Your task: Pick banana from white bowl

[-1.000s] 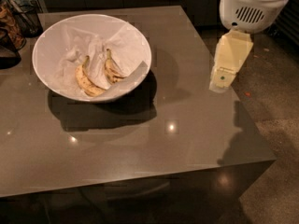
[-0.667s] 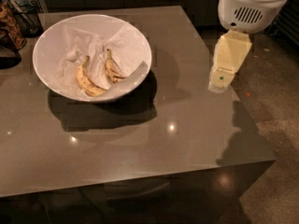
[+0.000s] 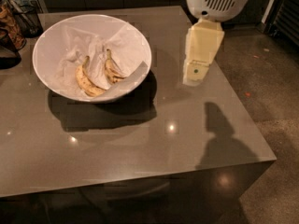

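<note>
The white bowl (image 3: 51,36) stands on the far left of the table, lined with crumpled white paper. Two bananas lie in it. The banana (image 3: 112,70) with the long stem and dark streaks lies on the right, its lower end partly under paper. A speckled yellow banana (image 3: 85,81) curves to its left. My gripper (image 3: 194,78) hangs on its cream-coloured wrist from the white arm housing. It is above the table to the right of the bowl, clear of the rim, and holds nothing that I can see.
The grey-brown table (image 3: 140,148) has its right edge just past the gripper and its front edge near the bottom of the view. Dark baskets (image 3: 18,17) stand off the far left corner. Speckled floor (image 3: 266,101) lies to the right.
My gripper has moved left, toward the bowl, and slightly farther back over the table. The bowl and both bananas have not moved.
</note>
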### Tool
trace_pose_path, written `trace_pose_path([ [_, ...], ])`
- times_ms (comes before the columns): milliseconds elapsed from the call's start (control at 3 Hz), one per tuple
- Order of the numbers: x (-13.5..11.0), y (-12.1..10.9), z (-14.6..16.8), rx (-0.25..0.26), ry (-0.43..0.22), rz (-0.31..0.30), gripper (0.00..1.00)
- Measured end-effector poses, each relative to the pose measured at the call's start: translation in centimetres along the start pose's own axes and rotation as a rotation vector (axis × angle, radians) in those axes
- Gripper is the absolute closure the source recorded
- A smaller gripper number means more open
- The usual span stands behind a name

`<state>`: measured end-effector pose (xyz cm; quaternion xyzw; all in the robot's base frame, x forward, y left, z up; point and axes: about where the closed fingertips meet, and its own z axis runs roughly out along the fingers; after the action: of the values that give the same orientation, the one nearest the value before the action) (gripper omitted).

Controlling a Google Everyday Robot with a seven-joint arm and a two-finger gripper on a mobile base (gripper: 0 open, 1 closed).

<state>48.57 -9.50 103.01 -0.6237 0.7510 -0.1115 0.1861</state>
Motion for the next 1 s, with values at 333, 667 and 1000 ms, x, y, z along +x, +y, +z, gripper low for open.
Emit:
trace_pose_path([
  [333,-2.9,0.1,-0.9,0.005,-0.022,-0.084,0.00],
  [667,-2.6,0.2,-0.2,-0.012,-0.064,-0.058,0.00],
  [1000,-3.6,-0.4,0.9,-0.036,-0.099,-0.050,0.00],
])
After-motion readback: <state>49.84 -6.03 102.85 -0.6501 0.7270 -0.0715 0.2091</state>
